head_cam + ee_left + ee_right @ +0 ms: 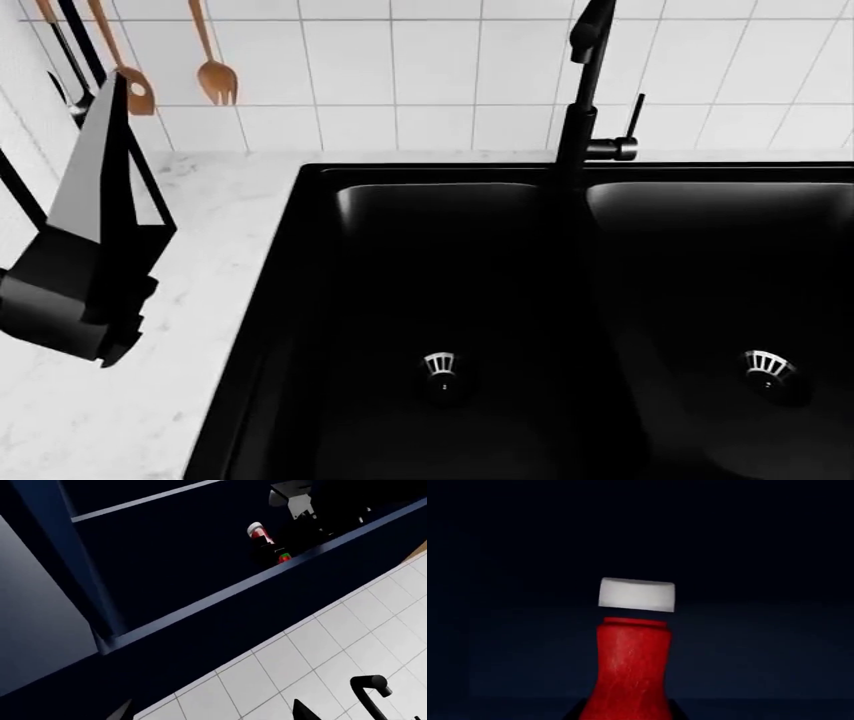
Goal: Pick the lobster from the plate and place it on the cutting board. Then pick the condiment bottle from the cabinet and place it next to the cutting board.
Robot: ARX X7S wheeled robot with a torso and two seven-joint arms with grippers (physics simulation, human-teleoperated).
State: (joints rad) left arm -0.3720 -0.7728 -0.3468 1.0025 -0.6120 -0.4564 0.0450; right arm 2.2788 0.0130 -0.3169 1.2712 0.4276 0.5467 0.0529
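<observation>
Condiment bottle (632, 670) fills right wrist view; cabinet (200, 555) dark.

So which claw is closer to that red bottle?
The right. Its camera looks at the condiment bottle from close up inside the dark cabinet; the left arm's camera sees it from much farther off.

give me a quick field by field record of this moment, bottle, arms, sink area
condiment bottle: red with white cap, upright in the dark cabinet, also seen from the left wrist view
right arm: its wrist camera looks at the bottle's neck from close by; only fingertips in view, grasp cannot be told
left gripper: raised at the left over the marble counter, fingers not clear
sink: black double basin, two drains, black faucet between the basins
wall: white tiles, wooden utensils hanging
lobster, plate, cutting board: not in view
</observation>
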